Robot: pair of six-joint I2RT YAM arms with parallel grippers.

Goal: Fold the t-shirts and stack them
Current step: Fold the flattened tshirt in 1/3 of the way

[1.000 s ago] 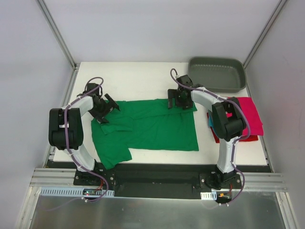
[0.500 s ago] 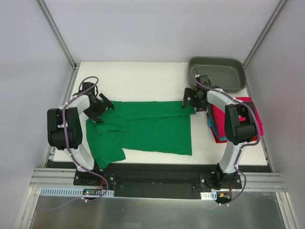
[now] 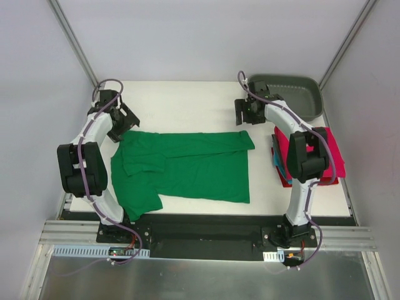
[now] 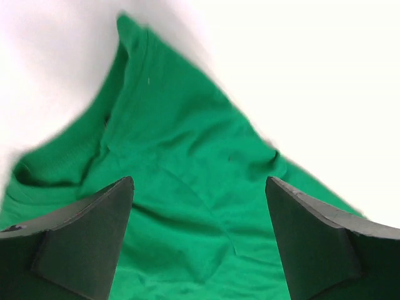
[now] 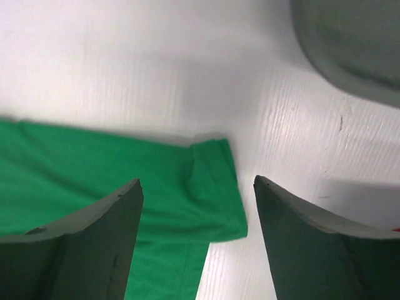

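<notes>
1. Top view: the green t-shirt [image 3: 187, 169] lay flat across the middle of the table [image 3: 181, 100], with one sleeve poking toward the near-left edge. The left gripper [image 3: 122, 122] sat just past the shirt's far-left corner and the right gripper [image 3: 242, 112] just past its far-right corner, near the grey tray [image 3: 294, 94]. The folded pile [image 3: 328, 150], crimson-pink on top with teal and red edges peeking out, was at the right edge, apart from the green one.
2. Left wrist: the left gripper [image 4: 199, 184] was spread wide with nothing pinched. Rumpled green t-shirt [image 4: 187, 125] lay below it, with seams and a few soft creases.
3. Right wrist: the right gripper [image 5: 197, 184] was spread wide too, and empty. The green t-shirt [image 5: 94, 169] ended in a small turned-over corner between the fingers, with the grey tray [image 5: 356, 44] up top.
4. My take: it's light, floppy cloth, so it'll sag and drag if lifted by one point. I'd pinch both far corners, catching every layer, and move them together.
</notes>
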